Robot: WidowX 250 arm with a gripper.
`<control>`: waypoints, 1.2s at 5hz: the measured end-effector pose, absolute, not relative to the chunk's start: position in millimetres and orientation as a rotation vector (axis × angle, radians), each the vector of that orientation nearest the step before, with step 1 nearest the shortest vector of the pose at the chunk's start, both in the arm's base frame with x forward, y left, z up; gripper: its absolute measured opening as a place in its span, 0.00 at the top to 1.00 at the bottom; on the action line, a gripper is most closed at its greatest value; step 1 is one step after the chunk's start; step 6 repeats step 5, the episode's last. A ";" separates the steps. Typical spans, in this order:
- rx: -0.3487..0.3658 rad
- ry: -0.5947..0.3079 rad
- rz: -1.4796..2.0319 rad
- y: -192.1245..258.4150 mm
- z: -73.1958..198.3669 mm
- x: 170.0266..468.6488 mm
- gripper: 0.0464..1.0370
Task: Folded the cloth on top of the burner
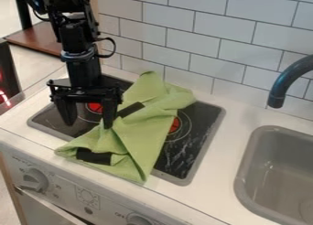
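My gripper (87,121) hangs over the left part of the stove top, its two fingers spread apart with nothing visible between them. The right finger is close beside the left edge of the green cloth (143,132); whether they touch, I cannot tell. Rumpled and partly folded, the cloth lies diagonally across the black burner plate (202,123), with black patches at its middle and lower left. Its lower corner hangs over the plate's front edge. Red burner centres show on both sides of the cloth.
A grey sink (275,174) and a dark curved faucet (287,80) are at the right. White wall tiles (189,43) rise behind the stove. Knobs (35,179) line the counter's front panel.
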State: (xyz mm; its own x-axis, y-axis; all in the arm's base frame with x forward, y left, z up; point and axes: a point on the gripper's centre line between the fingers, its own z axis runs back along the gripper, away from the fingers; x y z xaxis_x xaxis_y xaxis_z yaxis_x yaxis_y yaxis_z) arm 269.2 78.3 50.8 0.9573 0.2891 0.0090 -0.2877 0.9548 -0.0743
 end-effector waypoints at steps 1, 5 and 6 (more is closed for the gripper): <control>-0.085 0.002 0.282 73.1 55.6 270.4 0.04; -0.108 -0.050 0.188 47.0 116.2 291.6 0.04; -0.108 -0.050 0.188 47.0 116.2 291.6 0.04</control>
